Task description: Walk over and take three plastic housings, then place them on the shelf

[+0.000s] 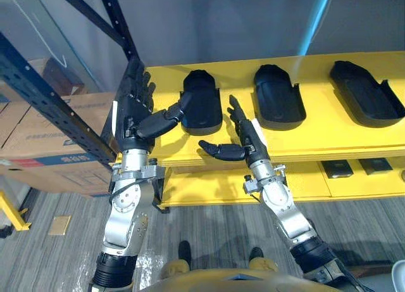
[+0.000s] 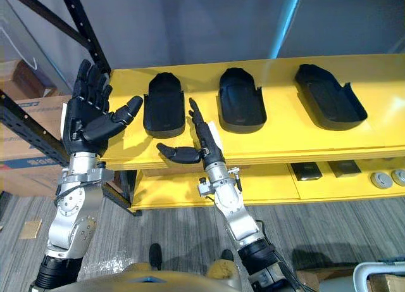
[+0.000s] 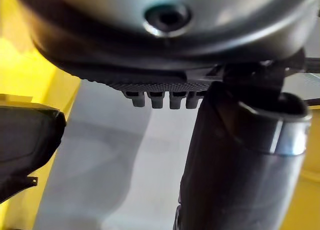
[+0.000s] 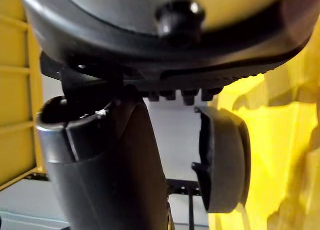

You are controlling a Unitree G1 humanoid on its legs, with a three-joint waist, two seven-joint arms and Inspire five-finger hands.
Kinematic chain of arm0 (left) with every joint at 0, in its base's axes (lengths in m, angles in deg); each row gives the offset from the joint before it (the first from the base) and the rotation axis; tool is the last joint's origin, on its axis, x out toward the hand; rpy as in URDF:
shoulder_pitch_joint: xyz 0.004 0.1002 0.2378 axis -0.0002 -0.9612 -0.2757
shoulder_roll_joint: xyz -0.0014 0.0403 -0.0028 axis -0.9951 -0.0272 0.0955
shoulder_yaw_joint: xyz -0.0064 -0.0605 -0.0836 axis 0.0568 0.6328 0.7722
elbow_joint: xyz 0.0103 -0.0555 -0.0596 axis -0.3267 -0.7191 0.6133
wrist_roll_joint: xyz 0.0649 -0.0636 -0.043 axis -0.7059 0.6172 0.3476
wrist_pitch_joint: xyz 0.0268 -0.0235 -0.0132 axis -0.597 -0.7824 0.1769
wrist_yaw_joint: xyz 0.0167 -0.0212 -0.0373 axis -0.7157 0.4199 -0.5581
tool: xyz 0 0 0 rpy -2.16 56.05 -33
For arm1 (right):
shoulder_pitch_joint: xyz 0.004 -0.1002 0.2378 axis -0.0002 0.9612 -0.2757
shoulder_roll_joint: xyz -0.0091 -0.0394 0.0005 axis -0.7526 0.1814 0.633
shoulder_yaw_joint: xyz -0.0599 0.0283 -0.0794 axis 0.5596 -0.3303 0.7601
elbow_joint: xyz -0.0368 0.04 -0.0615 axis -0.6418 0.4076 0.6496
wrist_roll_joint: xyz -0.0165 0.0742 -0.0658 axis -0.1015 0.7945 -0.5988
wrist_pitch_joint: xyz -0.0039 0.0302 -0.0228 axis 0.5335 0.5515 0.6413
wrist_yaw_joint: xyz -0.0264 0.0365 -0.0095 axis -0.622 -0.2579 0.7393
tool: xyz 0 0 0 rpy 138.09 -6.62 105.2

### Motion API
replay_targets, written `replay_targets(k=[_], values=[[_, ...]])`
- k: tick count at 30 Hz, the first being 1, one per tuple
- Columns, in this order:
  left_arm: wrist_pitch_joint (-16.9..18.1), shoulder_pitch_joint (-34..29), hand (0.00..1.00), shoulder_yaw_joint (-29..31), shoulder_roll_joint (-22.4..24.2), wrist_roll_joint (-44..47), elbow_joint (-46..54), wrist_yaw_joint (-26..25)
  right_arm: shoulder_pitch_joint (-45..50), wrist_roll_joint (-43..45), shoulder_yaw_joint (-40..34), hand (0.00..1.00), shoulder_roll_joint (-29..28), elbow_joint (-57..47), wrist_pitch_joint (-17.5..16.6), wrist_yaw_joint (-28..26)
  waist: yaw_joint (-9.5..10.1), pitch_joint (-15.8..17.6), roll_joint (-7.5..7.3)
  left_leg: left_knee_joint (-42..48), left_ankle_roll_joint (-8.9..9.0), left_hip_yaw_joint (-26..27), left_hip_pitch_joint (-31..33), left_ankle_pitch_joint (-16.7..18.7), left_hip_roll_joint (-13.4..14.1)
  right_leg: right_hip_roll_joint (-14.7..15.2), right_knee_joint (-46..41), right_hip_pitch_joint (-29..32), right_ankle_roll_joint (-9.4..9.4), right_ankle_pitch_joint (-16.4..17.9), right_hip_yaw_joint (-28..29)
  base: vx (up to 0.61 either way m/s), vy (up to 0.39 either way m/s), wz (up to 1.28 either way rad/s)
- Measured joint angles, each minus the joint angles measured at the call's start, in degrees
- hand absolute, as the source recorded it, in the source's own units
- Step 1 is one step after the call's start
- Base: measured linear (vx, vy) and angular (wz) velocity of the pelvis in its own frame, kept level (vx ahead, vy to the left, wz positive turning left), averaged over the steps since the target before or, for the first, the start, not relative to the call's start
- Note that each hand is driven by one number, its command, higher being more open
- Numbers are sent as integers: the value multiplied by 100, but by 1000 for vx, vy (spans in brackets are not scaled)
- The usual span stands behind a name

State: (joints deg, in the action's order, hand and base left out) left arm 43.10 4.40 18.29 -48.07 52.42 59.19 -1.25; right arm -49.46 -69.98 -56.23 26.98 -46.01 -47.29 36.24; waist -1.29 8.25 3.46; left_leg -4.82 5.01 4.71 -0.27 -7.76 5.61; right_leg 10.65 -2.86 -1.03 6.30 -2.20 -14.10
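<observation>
Three black plastic housings lie in a row on the yellow shelf [image 1: 316, 140]: a left housing [image 1: 202, 100], a middle housing [image 1: 277, 95] and a right housing [image 1: 366, 92]. My left hand [image 1: 131, 108] is raised at the shelf's left end, palm showing, fingers straight, thumb reaching toward the left housing. My right hand [image 1: 243, 137] stands open over the shelf between the left and middle housings, holding nothing. A housing [image 4: 222, 160] shows past the right hand in its wrist view.
A dark blue rack post [image 1: 50, 105] with a diagonal brace rises at the left, with cardboard boxes [image 1: 44, 146] behind it. A lower yellow shelf [image 1: 354, 178] holds small dark parts [image 1: 336, 169]. The floor below is grey planking.
</observation>
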Motion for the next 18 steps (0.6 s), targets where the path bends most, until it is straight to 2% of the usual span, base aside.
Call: replay_targets(k=[6,13,18], values=[[166,-107,100,-41,33,247,151,222,-218,3,-157,100,-124,225,1,89,110,79,-121,0,1,-67,39,-2,-6,8,-6,-8,1,2,-81,-1,-8,7],[183,-110,100,-53,161,399,183,475,-661,2,-250,100,-224,609,126,70,117,190,-164,1,7,-166,85,-32,-16,14,-47,-8,-6,10,-139,-8,-5,6],[183,-111,100,-71,176,403,183,510,-875,43,-308,100,-236,704,256,-34,120,353,-200,0,39,-197,105,-35,-9,16,-113,21,-81,69,-177,-33,-13,3]])
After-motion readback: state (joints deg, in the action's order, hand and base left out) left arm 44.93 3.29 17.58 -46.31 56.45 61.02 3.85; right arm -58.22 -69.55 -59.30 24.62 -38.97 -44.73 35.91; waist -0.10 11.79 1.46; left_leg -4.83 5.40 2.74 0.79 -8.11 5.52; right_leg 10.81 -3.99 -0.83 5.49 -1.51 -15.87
